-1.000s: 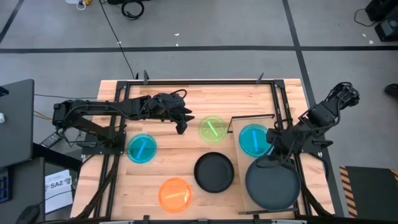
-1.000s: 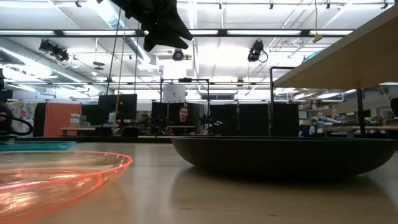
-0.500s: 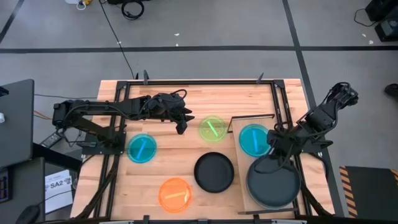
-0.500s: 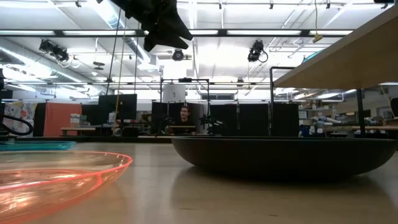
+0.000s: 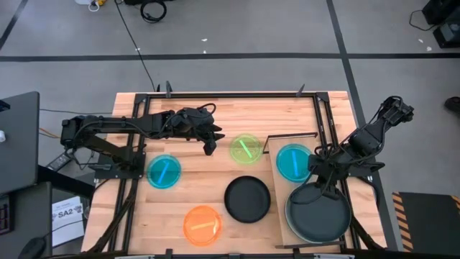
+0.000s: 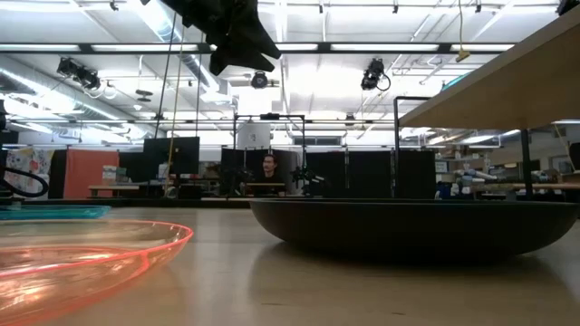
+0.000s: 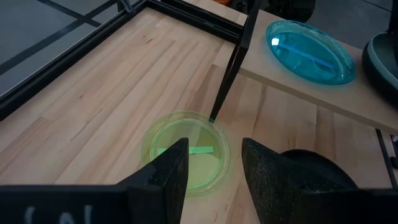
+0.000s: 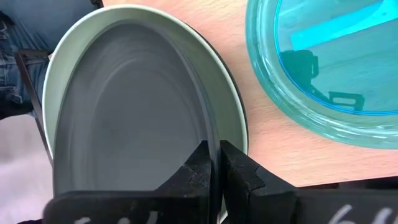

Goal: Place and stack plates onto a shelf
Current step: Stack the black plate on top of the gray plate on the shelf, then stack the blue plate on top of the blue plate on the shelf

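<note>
Right hand gripping the rim of a plate on the shelf.

The right hand (image 8: pixel 214 163) is closed on the edge of the black plate, which lies in a mint plate on the shelf (image 5: pixel 282 216), beside a cyan plate (image 5: pixel 294 161). The left hand (image 7: pixel 212 165), fingers parted and empty, hovers above the lime plate (image 7: pixel 186 152) on the desk (image 5: pixel 208 119).

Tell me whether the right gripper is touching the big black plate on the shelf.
Touching. In the right wrist view the right gripper has its fingers pinched on the rim of the black plate, which sits in the mint plate. The high view agrees.
</note>
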